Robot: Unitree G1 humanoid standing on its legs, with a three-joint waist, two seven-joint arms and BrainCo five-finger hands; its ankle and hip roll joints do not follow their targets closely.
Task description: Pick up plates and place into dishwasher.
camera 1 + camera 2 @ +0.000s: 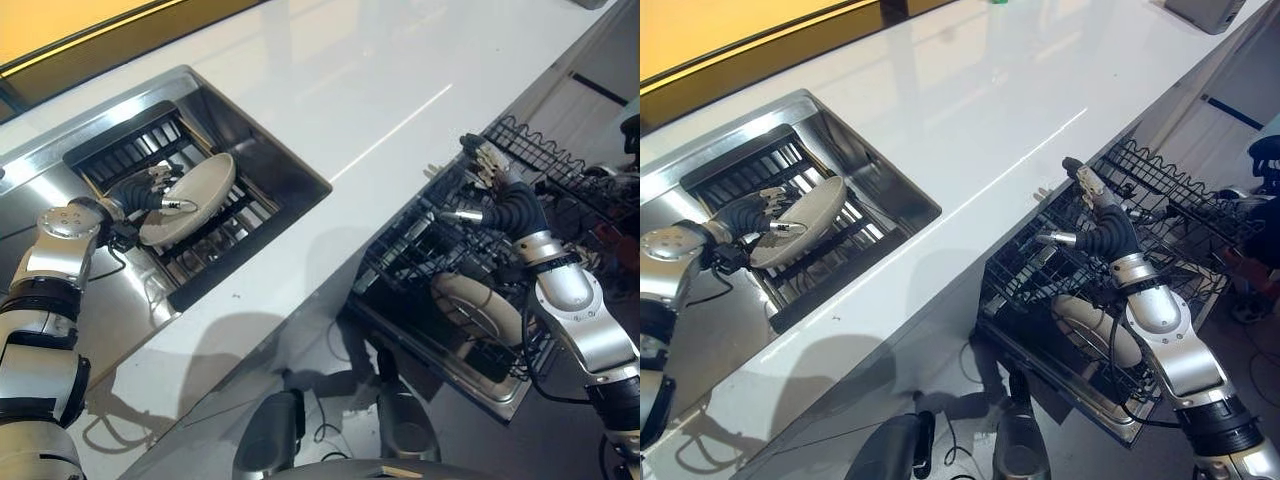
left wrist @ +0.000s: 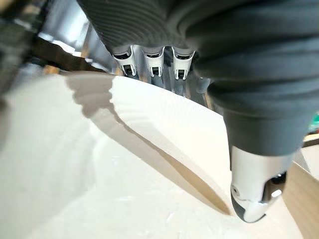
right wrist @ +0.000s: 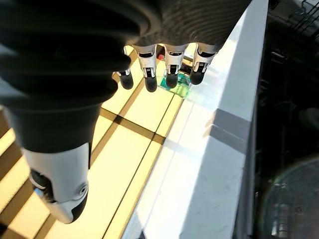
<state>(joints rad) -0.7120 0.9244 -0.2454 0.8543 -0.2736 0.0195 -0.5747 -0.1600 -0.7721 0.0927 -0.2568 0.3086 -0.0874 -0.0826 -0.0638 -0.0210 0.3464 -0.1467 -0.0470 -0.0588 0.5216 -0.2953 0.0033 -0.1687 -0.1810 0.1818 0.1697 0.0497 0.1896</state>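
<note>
Far left, we see the left robot hand point(image 1: 150, 192) down in the steel sink point(image 1: 255, 135), open around a white plate point(image 1: 195, 195): fingers behind its rim, thumb across the front face. The left wrist view confirms it, with fingers over the far edge and the thumb over the plate surface. The plate sits tilted, its lower edge at or just above the dark slatted rack point(image 1: 140, 145) in the sink bottom; we can't tell whether it is touching the slats or clear of them.

Middle: the white tabltop strip, i.e. the tabletop point(image 1: 400, 70), runs between sink and dishwasher, nothing on it that we can make out.

Right: the dishwasher's black wire rack point(image 1: 1040, 265) is pulled out below the tabletop edge. One white plate in the rack point(image 1: 1090, 325) lies there already, near side, partly behind the right arm. The right robot hand point(image 1: 1090, 215) hovers above the rack with fingers straight and spread, thumb out to the side, holding nothing; the right wrist view shows the same relaxed fingers.

Progress, our read: at least one plate looks loaded, one is down in the sink with the left hand open around it. We spot no other plates in the sink, so this could be the last one, though part of the sink is hidden.
</note>
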